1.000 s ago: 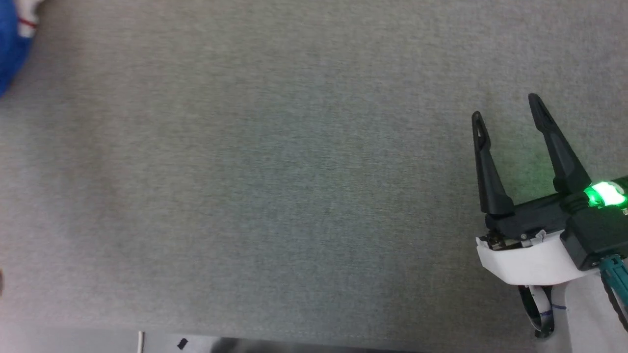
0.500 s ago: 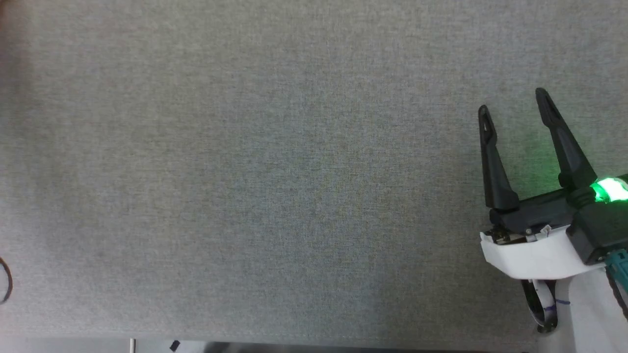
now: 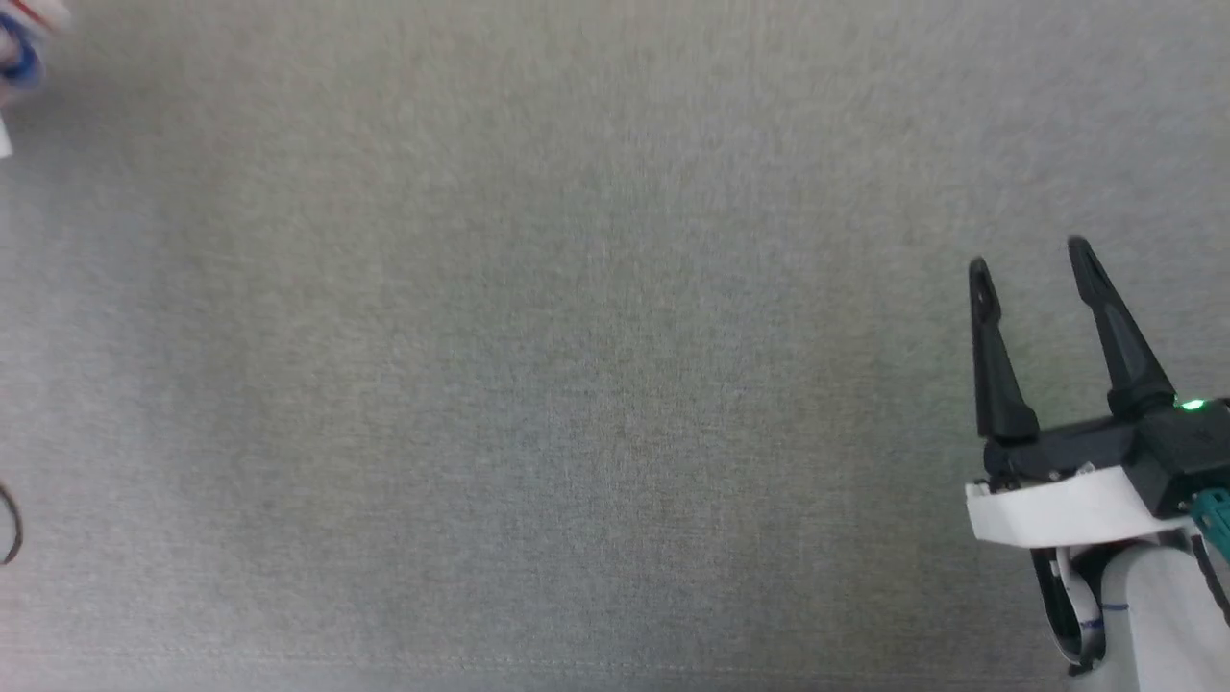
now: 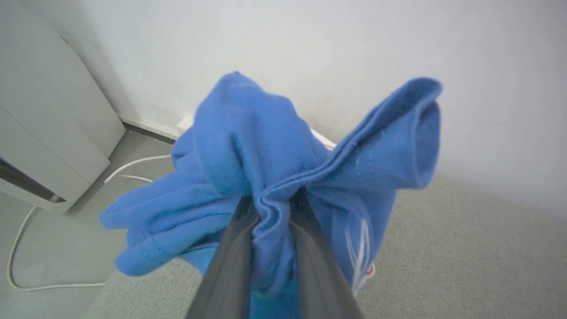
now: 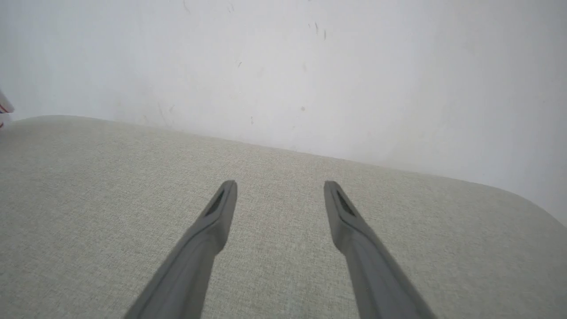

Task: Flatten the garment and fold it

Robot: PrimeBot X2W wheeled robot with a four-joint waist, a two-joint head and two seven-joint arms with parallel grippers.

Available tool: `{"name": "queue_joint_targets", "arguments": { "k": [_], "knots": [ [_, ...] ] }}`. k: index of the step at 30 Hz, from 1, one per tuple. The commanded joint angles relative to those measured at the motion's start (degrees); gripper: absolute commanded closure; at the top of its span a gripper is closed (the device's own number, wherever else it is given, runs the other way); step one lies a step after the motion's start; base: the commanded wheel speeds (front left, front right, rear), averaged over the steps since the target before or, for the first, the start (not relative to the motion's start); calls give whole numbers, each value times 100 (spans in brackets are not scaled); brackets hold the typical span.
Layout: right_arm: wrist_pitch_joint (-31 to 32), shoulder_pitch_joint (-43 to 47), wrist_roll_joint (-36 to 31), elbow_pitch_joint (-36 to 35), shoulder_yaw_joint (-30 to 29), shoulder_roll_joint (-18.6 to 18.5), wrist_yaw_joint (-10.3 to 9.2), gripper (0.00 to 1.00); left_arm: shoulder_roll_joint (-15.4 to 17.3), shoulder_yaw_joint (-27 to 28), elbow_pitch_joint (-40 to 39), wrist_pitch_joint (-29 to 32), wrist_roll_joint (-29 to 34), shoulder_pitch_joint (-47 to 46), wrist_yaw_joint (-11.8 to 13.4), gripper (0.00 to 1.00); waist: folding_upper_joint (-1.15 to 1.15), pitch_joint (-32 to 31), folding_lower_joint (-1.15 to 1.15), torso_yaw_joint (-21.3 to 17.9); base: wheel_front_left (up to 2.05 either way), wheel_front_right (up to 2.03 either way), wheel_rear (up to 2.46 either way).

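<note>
Nearest in the left wrist view, the left pincer (image 4: 274, 199) is clamping its two dark fingers (image 4: 226, 274) on a pinched ridge of the garment (image 4: 248, 146), the jaws standing narrow with blue cloth squeezed between them. The royal-blue fabric is bunching around the fingertips and flaring outward in two lobes. One is rising to the left and the other is curling open like a hemmed tube to the right. White print strokes and a speck of red trim are showing low on the right side. Whether the hanging cloth is touching the bench (image 4: 465, 257) I cannot tell. Beyond it, the grey woven bench edge is giving way to a floor (image 4: 53, 239) where a white cable (image 4: 15, 248) is lying. A pale cabinet (image 4: 44, 133) is standing at the left and a white wall (image 4: 332, 40) is rising behind.

In the head view, the right pincer (image 3: 1028, 258) is hovering at the lower right, its fingers spreading wide apart over the grey weave, a green light (image 3: 1192, 406) glowing on its body. At the far upper-left corner a blurred scrap of the garment (image 3: 19, 48), blue, white and red, is poking in, well apart from that pincer.

In the right wrist view, the right pincer (image 5: 280, 184) is pointing its parted fingers across the bench (image 5: 88, 177) toward the wall (image 5: 310, 66).
</note>
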Motion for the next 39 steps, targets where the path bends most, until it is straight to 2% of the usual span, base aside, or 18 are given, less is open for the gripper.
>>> {"name": "queue_joint_targets", "arguments": {
  "k": [1, 6, 12, 19, 24, 29, 34, 37, 38, 39],
  "knots": [
    [-27, 80, 52, 53, -52, -3, -12, 0, -28, -56, -106, -185, 98, -39, -74, 100, 0, -834, 0, -57, 0, 0, 0],
    [-27, 288, 234, 282, -294, -3, -12, 0, -172, -334, -574, -736, 366, 18, -146, 100, 0, -1352, 0, -120, 0, 0, 0],
    [-27, 501, 214, 382, -306, -3, -12, 0, -679, -766, -1325, -1085, 513, 354, -186, 100, 0, -1827, 0, -257, 0, 0, 0],
    [-27, 654, 212, 376, -218, -3, -12, 0, -1344, -1251, -2453, -1420, 817, 754, 65, 100, 0, -2038, 0, -600, 0, 0, 0],
    [-27, 661, 231, 328, -228, -3, -12, 0, -1825, -1802, -3137, -1257, 883, 1207, 89, 100, 0, -1949, 0, -947, 0, 0, 0],
    [-27, 634, 285, 304, -257, -3, -12, 0, -2312, -2675, -3436, -715, 875, 2128, 122, 100, 0, -1784, 0, -1193, 0, 0, 0],
    [-27, 576, 306, 309, -224, -3, -12, 0, -2495, -3760, -3034, -164, 1137, 3069, 48, 100, 0, -1566, 0, -1310, 0, 0, 0],
    [-27, 544, 310, 358, -221, -3, -12, 0, -2573, -4093, -2618, -103, 1265, 3347, 40, 99, 0, -1481, 0, -1313, 0, 0, 0],
    [-27, 540, 313, 381, -225, -3, -12, 0, -2595, -4139, -2501, -163, 1329, 3369, 67, 33, 0, -1464, 0, -1300, 0, 0, 0],
    [-27, 541, 313, 410, -225, -3, -12, 0, -2619, -4167, -2392, -251, 1398, 3370, 105, 0, 0, -1458, 0, -1280, 0, 0, 0]
  ]
}}
